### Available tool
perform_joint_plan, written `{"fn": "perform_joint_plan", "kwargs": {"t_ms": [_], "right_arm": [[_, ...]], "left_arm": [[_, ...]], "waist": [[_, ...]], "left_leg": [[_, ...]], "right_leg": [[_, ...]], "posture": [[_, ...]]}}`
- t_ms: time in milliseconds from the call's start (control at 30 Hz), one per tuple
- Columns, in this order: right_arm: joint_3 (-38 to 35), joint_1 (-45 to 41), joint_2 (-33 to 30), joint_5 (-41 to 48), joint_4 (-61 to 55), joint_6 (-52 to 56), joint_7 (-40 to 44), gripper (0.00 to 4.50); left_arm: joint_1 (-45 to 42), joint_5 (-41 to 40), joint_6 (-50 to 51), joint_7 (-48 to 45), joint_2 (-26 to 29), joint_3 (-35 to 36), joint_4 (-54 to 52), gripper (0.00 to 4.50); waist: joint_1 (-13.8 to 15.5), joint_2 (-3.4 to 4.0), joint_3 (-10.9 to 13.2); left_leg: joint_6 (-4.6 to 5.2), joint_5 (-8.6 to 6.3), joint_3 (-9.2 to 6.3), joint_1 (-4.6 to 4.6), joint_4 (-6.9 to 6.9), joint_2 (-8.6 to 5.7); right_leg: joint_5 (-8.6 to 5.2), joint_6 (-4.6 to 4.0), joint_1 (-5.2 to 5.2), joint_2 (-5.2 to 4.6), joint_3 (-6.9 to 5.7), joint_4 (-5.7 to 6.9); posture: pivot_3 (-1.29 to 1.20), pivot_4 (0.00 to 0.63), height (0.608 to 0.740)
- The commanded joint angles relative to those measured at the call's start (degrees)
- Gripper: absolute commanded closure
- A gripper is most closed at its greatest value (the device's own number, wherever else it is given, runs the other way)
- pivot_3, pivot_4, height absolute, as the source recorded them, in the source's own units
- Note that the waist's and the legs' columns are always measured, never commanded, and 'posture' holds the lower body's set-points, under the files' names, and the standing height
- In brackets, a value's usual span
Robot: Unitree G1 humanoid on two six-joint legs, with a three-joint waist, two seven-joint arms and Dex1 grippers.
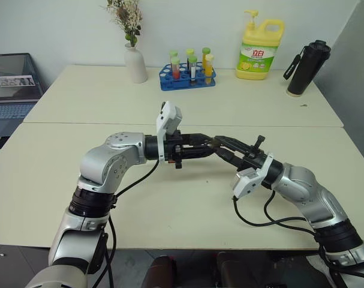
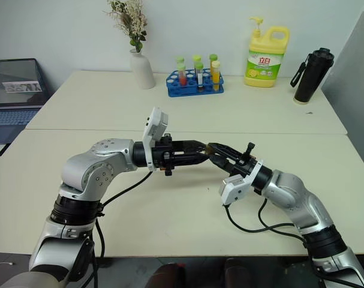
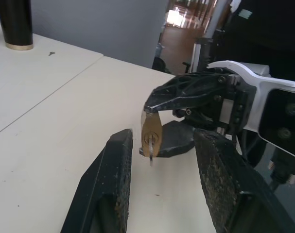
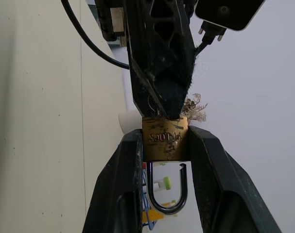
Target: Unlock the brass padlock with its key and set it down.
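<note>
Right wrist view | one brass padlock (image 4: 164,138) clamped in right jaws | one key (image 3: 150,156) | left jaws apart, empty

Pale table (image 1: 80,180) with vase (image 1: 135,63), tube rack (image 1: 187,78), detergent bottle (image 1: 261,47), flask (image 1: 306,68).

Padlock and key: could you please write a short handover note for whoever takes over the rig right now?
Left tool: open, its fingers on either side of the padlock, not gripping.
Right tool: shut on the padlock, held in the air above the table.
Key: a thin sliver sticking out of the padlock's end, apparently in the keyhole.
Done: the shackle looks open, with one leg free of the body.
Left: confirm it is unlocked, then set the padlock down on the table.
</note>
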Motion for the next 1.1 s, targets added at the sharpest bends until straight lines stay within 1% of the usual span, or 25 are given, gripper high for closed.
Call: {"fn": "perform_joint_plan", "kwargs": {"t_ms": [33, 200, 267, 333, 433, 600, 700, 800, 867, 967, 1033, 1100], "right_arm": [[-1.18, -0.71, 0.00, 1.44, -1.99, -0.03, 0.15, 3.56], [-1.34, -0.47, 0.07, 1.47, -2.39, 0.25, 0.29, 3.56], [-1.32, -0.45, 0.06, 1.38, -2.46, 0.15, 0.34, 3.56], [-1.23, -0.46, 0.05, 1.31, -2.48, -0.02, 0.40, 3.56], [-1.20, -0.51, 0.09, 1.34, -2.49, -0.07, 0.47, 3.56], [-1.27, -0.77, 0.22, 1.36, -2.51, 0.01, 0.38, 3.56], [-1.61, -0.35, 0.47, 3.13, -2.92, 1.07, 1.16, 3.56], [-2.71, 0.02, -0.74, 3.74, -2.40, 1.38, 1.92, 3.56], [-3.90, 0.72, -1.86, 5.23, -2.18, 2.00, 2.77, 2.84], [-5.43, 2.67, -4.72, 5.57, -2.42, 2.57, 4.04, 1.87], [-6.74, 4.50, -6.48, 6.18, -3.04, 2.11, 4.41, 1.83], [-7.84, 6.86, -8.03, 8.98, -4.05, 1.16, 5.37, 1.83]], "left_arm": [[-0.97, 1.73, -2.68, 0.06, -0.21, -0.49, -0.08, 2.45], [-0.97, 2.03, -3.65, -0.53, -0.84, -0.78, 0.29, 2.45], [-1.32, 1.73, -3.34, 0.21, -1.73, -0.59, 0.70, 2.83], [-1.91, 1.78, -3.26, 0.82, -2.64, -0.57, 1.21, 3.32], [-2.01, 2.20, -3.51, 0.50, -2.95, -0.78, 1.30, 4.30], [-1.13, 2.64, -3.96, -0.75, -2.25, -1.39, 0.86, 4.35], [-0.75, 2.71, -3.87, -1.33, -1.59, -1.38, 0.82, 4.35], [-0.64, 2.71, -3.78, -1.73, -1.07, -1.11, 1.02, 4.35], [-0.72, 2.65, -3.67, -1.78, -0.86, -0.67, 1.50, 4.35], [-1.19, 2.49, -3.56, -1.36, -0.84, 0.24, 2.94, 4.35], [-1.37, 2.56, -3.83, -1.41, -0.62, 0.52, 3.83, 4.35], [-1.67, 2.43, -3.95, -1.58, -0.54, 0.84, 4.63, 4.35]], "waist": [[0.00, 0.00, 0.00], [0.00, 0.00, 0.00], [0.00, 0.00, 0.00], [0.00, 0.00, 0.00], [0.00, 0.00, 0.00], [-0.01, 0.00, 0.00], [-0.01, 0.00, 0.00], [-0.01, 0.00, 0.00], [0.00, 0.00, 0.00], [0.03, 0.00, 0.00], [0.09, 0.00, 0.00], [0.09, 0.00, 0.00]], "left_leg": [[0.00, 0.00, 0.00, 0.00, 0.00, 0.00], [0.00, 0.00, 0.00, 0.00, -0.01, 0.01], [0.00, 0.00, 0.00, 0.00, 0.00, 0.00], [0.00, 0.00, 0.00, 0.00, 0.00, 0.00], [0.00, 0.00, 0.00, -0.02, 0.03, 0.00], [0.00, 0.00, 0.00, -0.02, 0.02, 0.01], [0.00, 0.00, 0.00, -0.02, 0.02, 0.00], [0.00, 0.00, 0.00, -0.02, 0.03, 0.00], [0.00, 0.00, 0.00, -0.02, 0.03, 0.00], [0.01, 0.00, 0.00, -0.02, 0.04, -0.01], [0.02, -0.01, 0.00, -0.03, 0.05, -0.02], [0.03, -0.02, 0.00, -0.04, 0.05, -0.02]], "right_leg": [[0.00, 0.00, 0.00, 0.00, 0.00, 0.00], [0.00, 0.00, -0.01, 0.00, 0.00, 0.00], [0.00, 0.00, -0.01, 0.00, 0.00, 0.00], [0.00, 0.00, 0.00, 0.00, 0.00, 0.00], [0.00, 0.00, 0.00, 0.00, 0.00, 0.00], [0.00, 0.00, -0.01, 0.00, 0.00, 0.00], [0.00, 0.00, 0.00, 0.00, 0.00, 0.00], [0.00, 0.00, 0.00, 0.00, 0.00, 0.00], [0.00, 0.00, 0.00, 0.00, 0.00, 0.00], [0.00, 0.00, 0.01, -0.01, 0.00, -0.01], [0.00, 0.00, 0.02, -0.01, -0.01, -0.01], [0.00, 0.00, 0.02, -0.01, -0.01, -0.02]], "posture": [[0.00, 0.150, 0.740], [0.00, 0.150, 0.740], [0.00, 0.150, 0.740], [0.00, 0.150, 0.740], [0.00, 0.150, 0.740], [0.00, 0.150, 0.740], [0.00, 0.150, 0.740], [0.00, 0.150, 0.740], [0.00, 0.150, 0.740], [0.00, 0.150, 0.740], [0.00, 0.150, 0.740], [0.00, 0.150, 0.740]]}}
